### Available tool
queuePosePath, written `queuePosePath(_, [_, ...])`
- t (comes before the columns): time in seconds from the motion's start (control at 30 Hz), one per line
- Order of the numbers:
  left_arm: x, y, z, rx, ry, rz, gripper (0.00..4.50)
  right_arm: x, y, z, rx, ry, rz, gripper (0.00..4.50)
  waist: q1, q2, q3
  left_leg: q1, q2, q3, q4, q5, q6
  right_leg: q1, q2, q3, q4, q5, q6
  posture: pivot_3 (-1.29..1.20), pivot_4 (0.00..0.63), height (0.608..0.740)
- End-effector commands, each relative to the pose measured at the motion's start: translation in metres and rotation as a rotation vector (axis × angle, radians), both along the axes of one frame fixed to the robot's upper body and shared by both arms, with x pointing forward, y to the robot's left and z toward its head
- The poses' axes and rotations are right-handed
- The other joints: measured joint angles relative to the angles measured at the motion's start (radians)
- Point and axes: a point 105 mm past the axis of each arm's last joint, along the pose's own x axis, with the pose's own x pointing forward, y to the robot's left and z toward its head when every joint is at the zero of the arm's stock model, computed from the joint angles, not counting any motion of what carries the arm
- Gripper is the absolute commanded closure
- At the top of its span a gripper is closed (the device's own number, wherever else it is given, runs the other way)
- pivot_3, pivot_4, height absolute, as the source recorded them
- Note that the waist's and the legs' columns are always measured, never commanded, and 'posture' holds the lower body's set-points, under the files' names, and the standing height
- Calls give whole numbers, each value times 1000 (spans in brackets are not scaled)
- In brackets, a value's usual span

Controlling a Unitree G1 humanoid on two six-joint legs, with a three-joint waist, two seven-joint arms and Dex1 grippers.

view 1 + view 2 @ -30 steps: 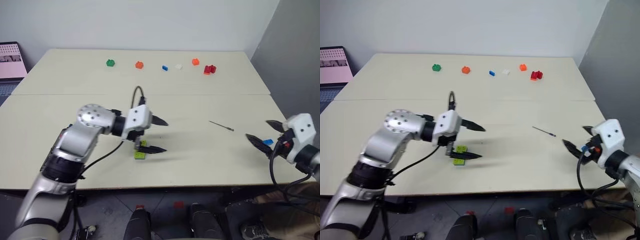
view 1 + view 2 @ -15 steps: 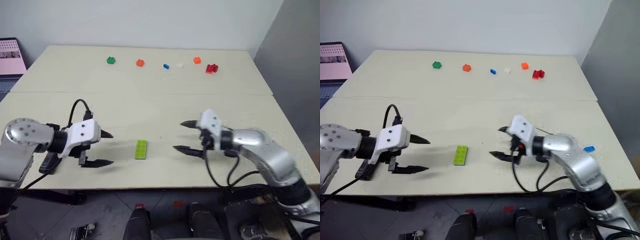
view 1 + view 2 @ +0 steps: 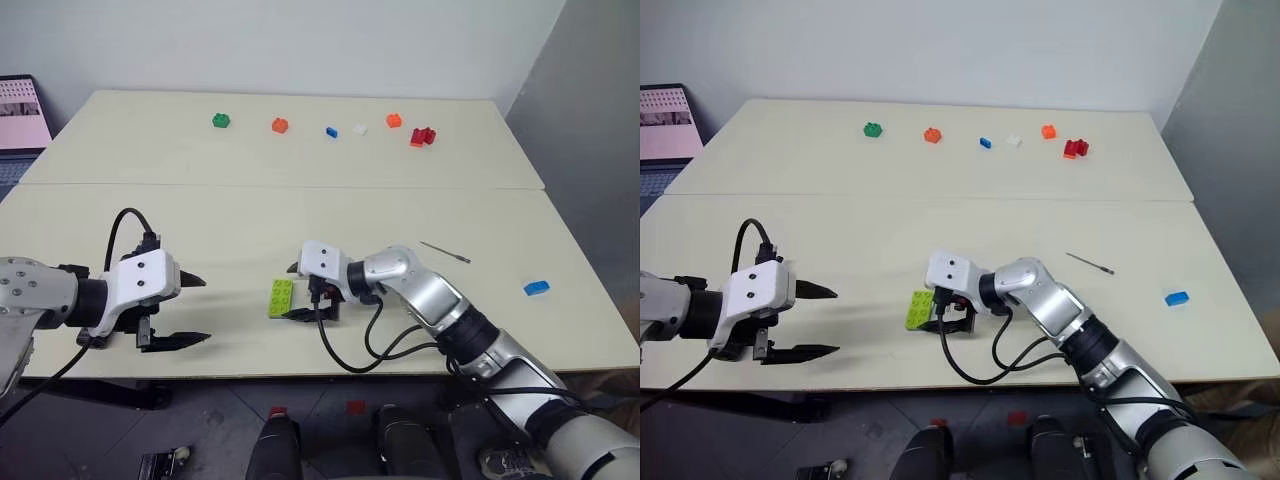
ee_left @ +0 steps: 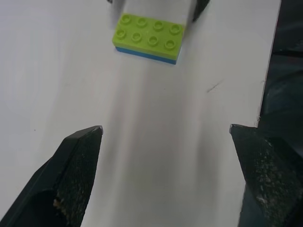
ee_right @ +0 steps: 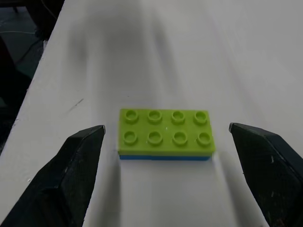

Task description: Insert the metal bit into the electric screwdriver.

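The right gripper stands spread wide and empty, low over the table, its fingers on either side of the green brick without touching it; the left gripper is spread just as wide and holds nothing, well off to the left near the front edge. The metal bit lies flat and untouched on the table, well apart from both grippers, to the right of the right arm. I cannot make out the electric screwdriver. The risk, as I judge it, is that the right gripper closes on the brick instead of the bit, since that is what sits between its fingers. A thin rod lying flat may also roll or slip from blunt fingertips. No containers are on the table; small coloured bricks lie loose along the far side, and a blue one near the right edge.
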Motion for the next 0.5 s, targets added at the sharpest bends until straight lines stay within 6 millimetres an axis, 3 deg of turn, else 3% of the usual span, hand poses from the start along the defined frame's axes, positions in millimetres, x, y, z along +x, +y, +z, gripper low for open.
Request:
queuePosePath(0.03, [1, -1, 14, 13, -53, -5, 0, 4, 11, 6, 8, -42, 24, 64, 0, 0, 0, 0, 0, 0, 0, 0, 0, 0, 0, 0, 0, 0, 0, 0, 150, 740])
queuePosePath(0.23, [2, -6, 15, 7, -59, -10, 0, 8, 16, -16, -70, -47, 25, 64, -1, 0, 0, 0, 0, 0, 0, 0, 0, 0, 0, 0, 1, 0, 0, 0, 150, 740])
queuePosePath(0.4, [5, -8, 15, 3, -64, -18, 0, 3, 19, -19, -59, -26, 41, 64, -2, 0, 0, 1, 0, 0, 0, 0, 0, 0, 0, 0, 1, 0, 0, 0, 150, 740])
queuePosePath(0.5, [6, -11, 15, -10, -62, -26, 0, 0, 21, -17, -35, -20, 48, 538, -4, 0, 0, 1, 0, 0, 0, 0, 0, 0, 0, 0, 1, 0, 0, 0, 150, 740])
